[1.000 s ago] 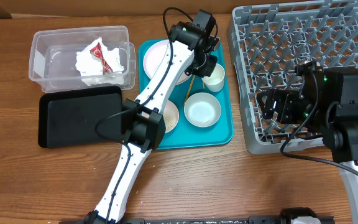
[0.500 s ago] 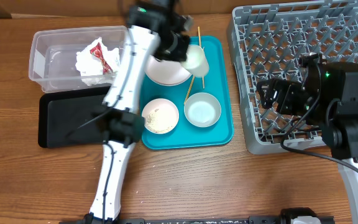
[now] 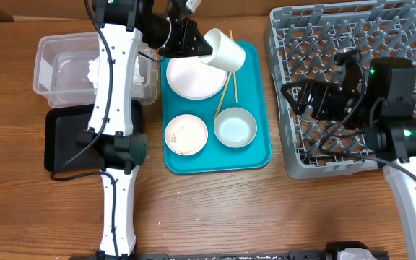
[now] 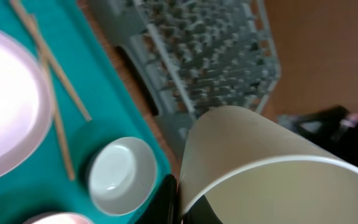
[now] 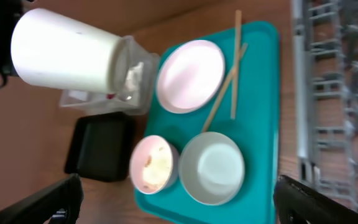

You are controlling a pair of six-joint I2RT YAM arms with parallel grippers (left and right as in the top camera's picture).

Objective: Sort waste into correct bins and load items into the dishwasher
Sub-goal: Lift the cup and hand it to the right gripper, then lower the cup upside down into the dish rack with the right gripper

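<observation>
Left gripper (image 3: 199,48): clamped on the cup (image 3: 222,49), which is held tilted in the air over the far edge of the tray (image 3: 257,155), just past the far-right rim of the plate (image 3: 192,78). Right gripper (image 3: 295,100): fingers spread wide, gripping nothing, hovering over the left part of the rack (image 3: 338,43), near its left wall. Tray contents: plate at the far left; chopsticks (image 3: 227,92) lying slantwise, crossed, from the far edge down to the empty bowl (image 3: 235,128); rice bowl (image 3: 186,134) just beside the empty bowl, on its left, the two apart. A narrow strip of table (image 3: 279,87) runs between the tray's right edge and the rack's left wall. Tub (image 3: 49,72): at the far left, holding the napkin (image 3: 94,68), partly hidden under the left arm. Black tray (image 3: 67,141): directly in front of the tub, its right edge close to the tray's left edge.
</observation>
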